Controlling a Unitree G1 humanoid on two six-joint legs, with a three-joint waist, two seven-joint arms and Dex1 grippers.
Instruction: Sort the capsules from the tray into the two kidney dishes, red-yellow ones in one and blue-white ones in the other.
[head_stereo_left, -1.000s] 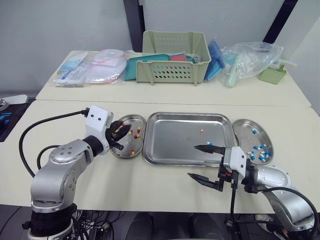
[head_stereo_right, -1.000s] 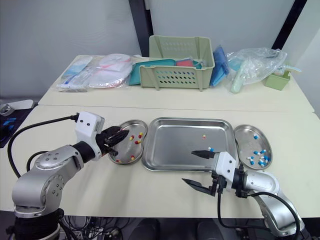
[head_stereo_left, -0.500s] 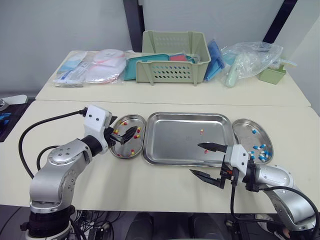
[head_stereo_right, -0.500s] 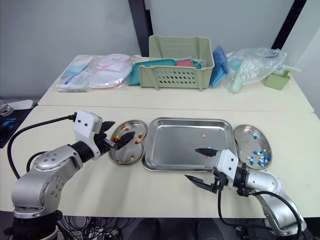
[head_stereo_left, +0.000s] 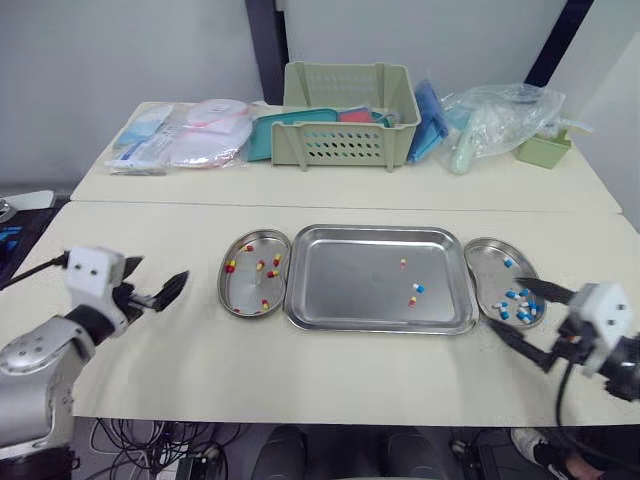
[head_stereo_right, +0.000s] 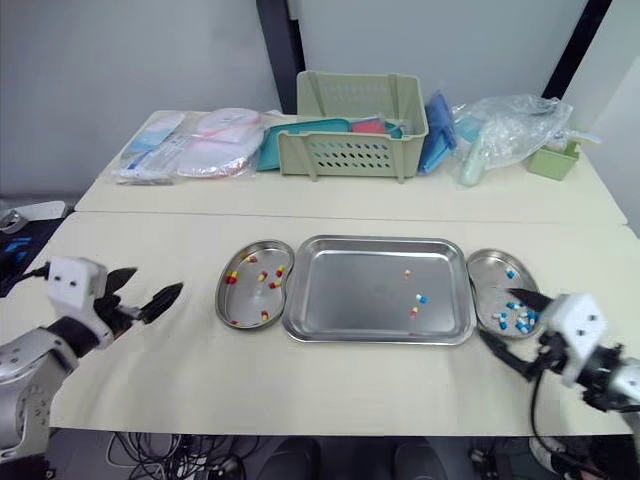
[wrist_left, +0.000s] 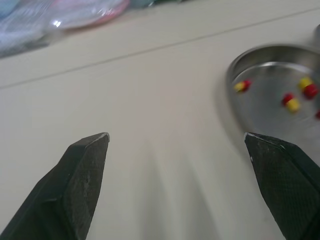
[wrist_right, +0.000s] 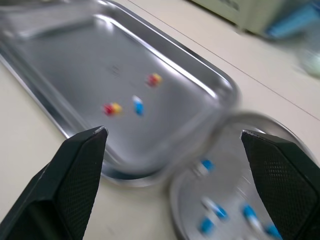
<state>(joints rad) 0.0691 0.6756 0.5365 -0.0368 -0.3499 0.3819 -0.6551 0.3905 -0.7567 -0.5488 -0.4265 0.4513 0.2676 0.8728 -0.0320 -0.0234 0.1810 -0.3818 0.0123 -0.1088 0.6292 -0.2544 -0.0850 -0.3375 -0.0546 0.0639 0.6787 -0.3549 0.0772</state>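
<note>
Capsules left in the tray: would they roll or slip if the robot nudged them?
Probably. The capsules look rounded and smooth, so they would likely roll sideways. The tray is shiny metal, so they may skid. Its raised rim should stop them.

Arms (head_stereo_left: 30, 355) silver, rounded. White box (head_stereo_left: 92, 272) behind each pair of jaws. Fingers (wrist_right: 75, 190) black, tapered, cross-hatched. Black cable (head_stereo_left: 560, 395) trails behind.
</note>
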